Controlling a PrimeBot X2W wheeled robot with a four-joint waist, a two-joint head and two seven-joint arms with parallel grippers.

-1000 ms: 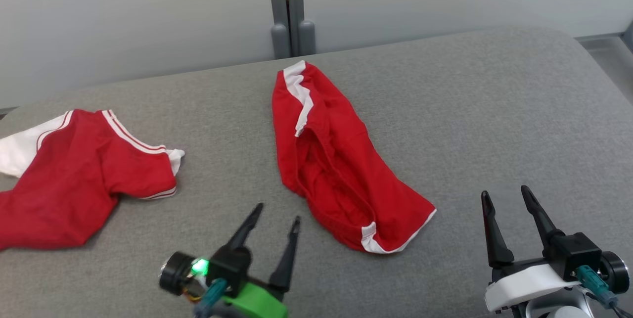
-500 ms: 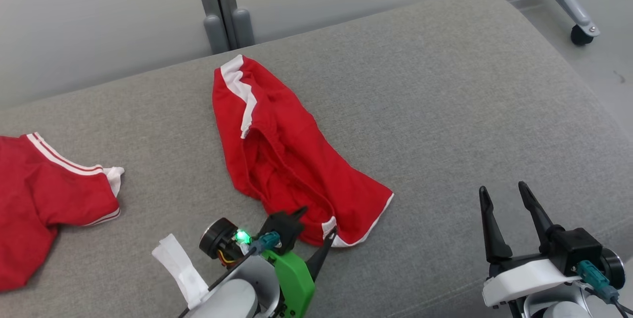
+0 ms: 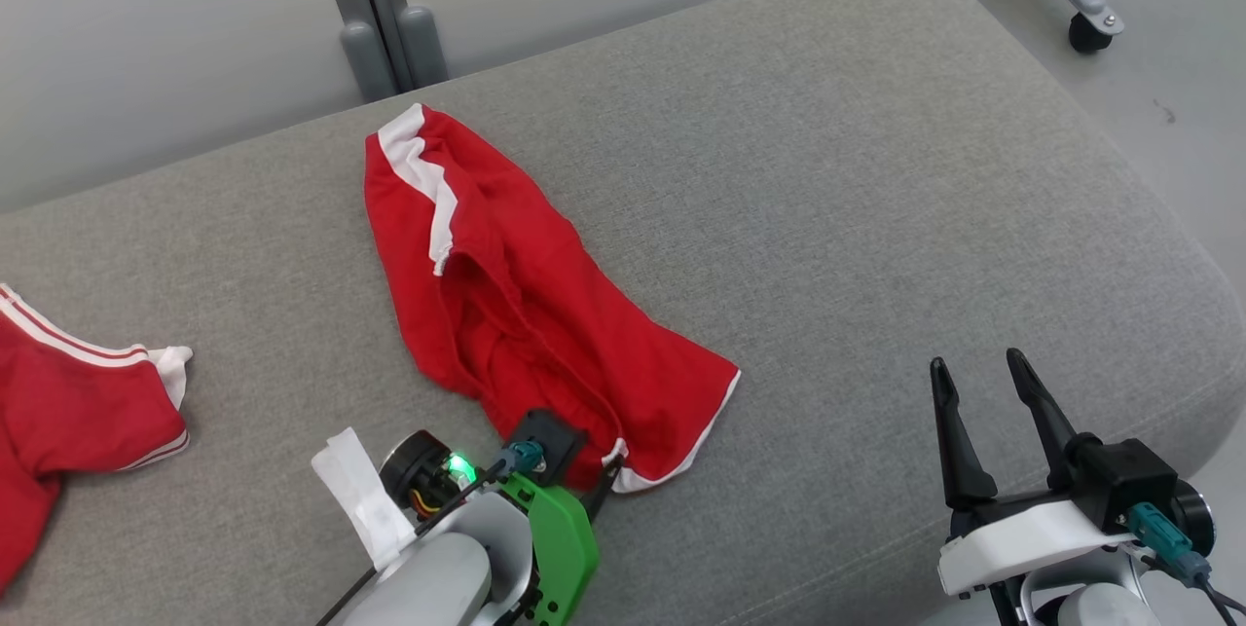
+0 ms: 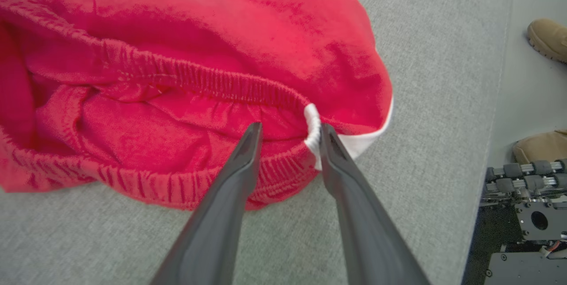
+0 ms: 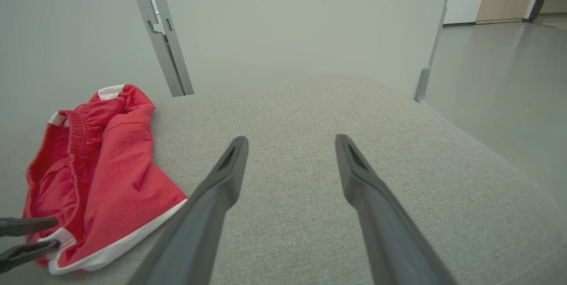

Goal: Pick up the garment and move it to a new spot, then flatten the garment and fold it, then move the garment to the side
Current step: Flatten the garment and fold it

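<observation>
Fingers (image 4: 230,187) of the left gripper (image 4: 291,126) stand part-way apart and straddle one corner of the shorts (image 4: 199,54), where the elastic waistband meets the white trim. The finger at frame right touches the white seam. The other rests on red cloth just inside the band. Cloth lies in the gap, and the jaws are not closed on it.

In the head view this gripper sits at lower centre-left, on the near end of the shorts. The shorts lie crumpled on the grey cushion (image 3: 876,168), running from upper left toward lower centre.

The right gripper (image 3: 975,359) is at lower right with its jaws wide and nothing between them. It is well apart from the shorts and over bare cushion.

A second garment (image 3: 68,402), red with white striped trim, lies at the left edge, apart from the shorts.

A grey post (image 3: 375,22) stands beyond the cushion at upper left, and a caster (image 3: 1088,30) at upper right. In the left wrist view, a tan shoe (image 4: 547,39) is on the floor (image 4: 522,90) at upper right.
</observation>
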